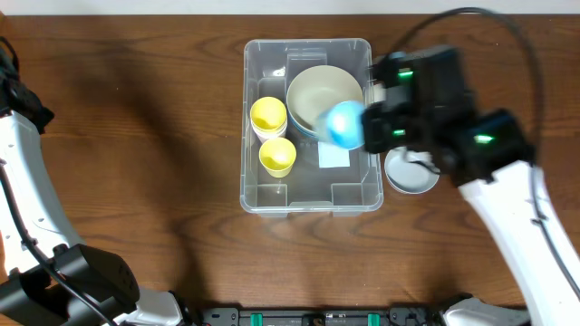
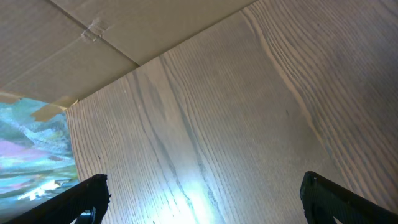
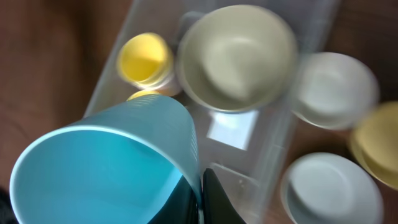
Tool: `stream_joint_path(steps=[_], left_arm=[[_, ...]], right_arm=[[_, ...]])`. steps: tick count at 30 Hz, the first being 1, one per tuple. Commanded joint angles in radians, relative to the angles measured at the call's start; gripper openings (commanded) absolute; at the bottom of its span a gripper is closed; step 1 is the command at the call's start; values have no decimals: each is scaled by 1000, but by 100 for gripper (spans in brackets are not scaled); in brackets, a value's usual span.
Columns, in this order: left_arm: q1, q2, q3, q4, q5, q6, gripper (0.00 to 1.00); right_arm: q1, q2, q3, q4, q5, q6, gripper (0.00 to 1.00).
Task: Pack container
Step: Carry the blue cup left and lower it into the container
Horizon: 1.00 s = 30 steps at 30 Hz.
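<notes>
The clear container (image 1: 309, 205) stands in the middle of the table, with a white label (image 1: 333, 156) on its floor. Inside it are two yellow cups (image 1: 268, 115) (image 1: 277, 156) and a large cream bowl (image 1: 324, 94). My right gripper (image 1: 364, 127) hangs over the container's right half, shut on the rim of a blue cup (image 1: 343, 125). In the right wrist view the blue cup (image 3: 106, 168) fills the lower left and the gripper (image 3: 201, 200) pinches its wall. My left gripper (image 2: 205, 208) stands open over bare wood, holding nothing.
A white bowl (image 1: 411, 172) sits on the table just right of the container. The right wrist view shows two white bowls (image 3: 336, 87) (image 3: 329, 190) and a yellow bowl (image 3: 379, 149) there. Cardboard (image 2: 93, 37) lies beyond the table edge near the left arm.
</notes>
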Motion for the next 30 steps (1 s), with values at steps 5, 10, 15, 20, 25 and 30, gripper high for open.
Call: stream_joint_path(steps=[5,10,15,20,25,30], left_arm=[[3,8,3,-2,-19,5,98],[3,8,3,-2,-19,5,98],[3,8,3,-2,-19,5,98],[3,8,3,-2,-19,5,98],[3,8,3,-2,-19,5,98],[3,8,3,-2,-19,5,98]], right_arm=[[195,181,8,88,85,-13,8],[237,300,8,140,99,-13,9],[239,370,8,167,103,-5,9],[239,375,8,172,103,-5,9],[239,375,8,160,103,-5,8],[239,354,8,126,103,7,8]])
